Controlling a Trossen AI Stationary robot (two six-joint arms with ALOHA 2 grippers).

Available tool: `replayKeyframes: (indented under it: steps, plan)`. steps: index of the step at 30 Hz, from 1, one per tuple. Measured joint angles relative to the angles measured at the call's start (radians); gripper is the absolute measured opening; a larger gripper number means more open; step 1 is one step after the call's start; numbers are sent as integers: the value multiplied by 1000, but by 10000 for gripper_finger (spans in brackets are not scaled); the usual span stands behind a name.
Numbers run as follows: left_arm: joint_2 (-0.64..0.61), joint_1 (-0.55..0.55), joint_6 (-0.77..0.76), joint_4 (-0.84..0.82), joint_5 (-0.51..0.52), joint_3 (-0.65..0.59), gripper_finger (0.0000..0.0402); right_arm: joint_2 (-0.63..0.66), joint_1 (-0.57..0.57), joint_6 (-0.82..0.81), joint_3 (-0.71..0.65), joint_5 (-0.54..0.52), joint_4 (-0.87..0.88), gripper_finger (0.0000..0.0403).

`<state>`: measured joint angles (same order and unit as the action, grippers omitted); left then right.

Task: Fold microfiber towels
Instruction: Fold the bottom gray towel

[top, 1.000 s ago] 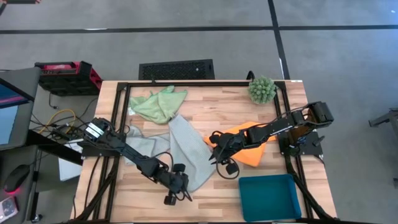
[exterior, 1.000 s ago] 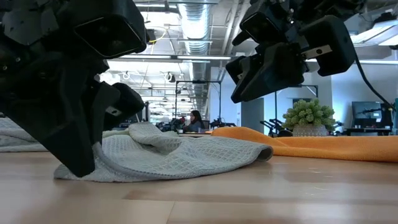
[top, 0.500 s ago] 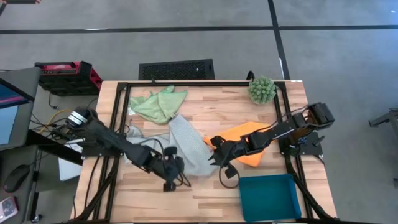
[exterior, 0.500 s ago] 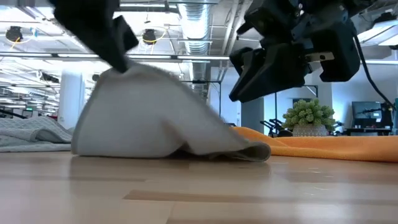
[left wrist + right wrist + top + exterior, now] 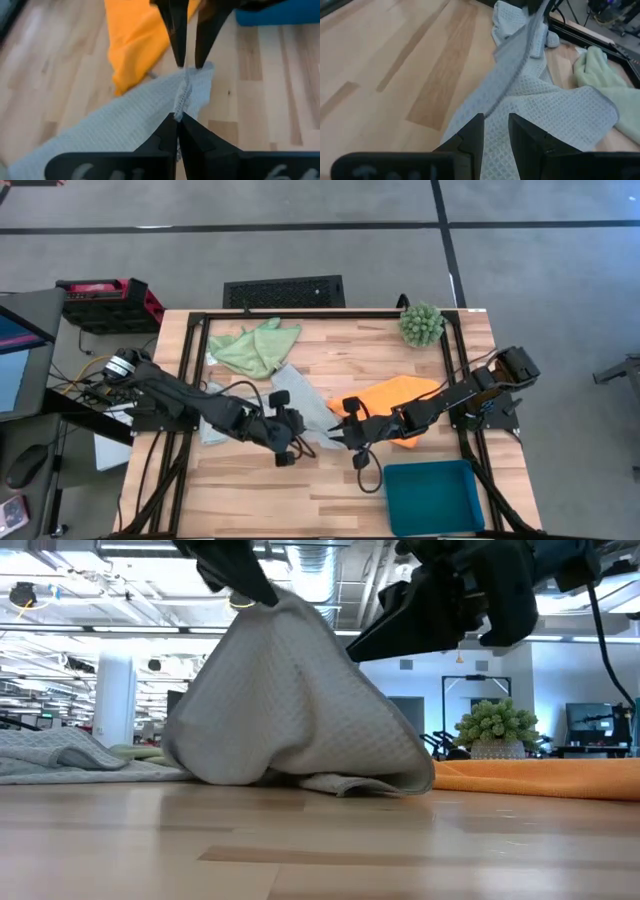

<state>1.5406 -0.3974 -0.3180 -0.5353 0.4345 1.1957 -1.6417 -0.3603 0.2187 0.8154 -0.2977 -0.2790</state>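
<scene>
Since the earlier frame, the left gripper [image 5: 290,423] had lifted a pinched edge of the blue-grey towel [image 5: 300,408] higher and carried it toward the right gripper [image 5: 340,430]. Its fingers were closed on the cloth. The right gripper's fingers stood slightly apart over the towel's near corner, gripping nothing. The towel lay mid-table beside the orange towel [image 5: 400,395].

left gripper [image 5: 285,430]: moved inward, lifting grey towel [image 5: 296,398] edge off table | right gripper [image 5: 345,432]: advanced to the towel
</scene>
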Motion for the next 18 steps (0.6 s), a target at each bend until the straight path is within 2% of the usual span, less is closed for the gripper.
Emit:
replayKeyframes:
  steps: [9, 18]
  plan:
    - [-1, 1, 63, -11, 27, 23, 0, 0, 0, -47, 0, 2, -19, 113]
    - [-1, 1, 48, -65, 79, 23, 0, 0, 7, -97, 0, 4, -55, 113]
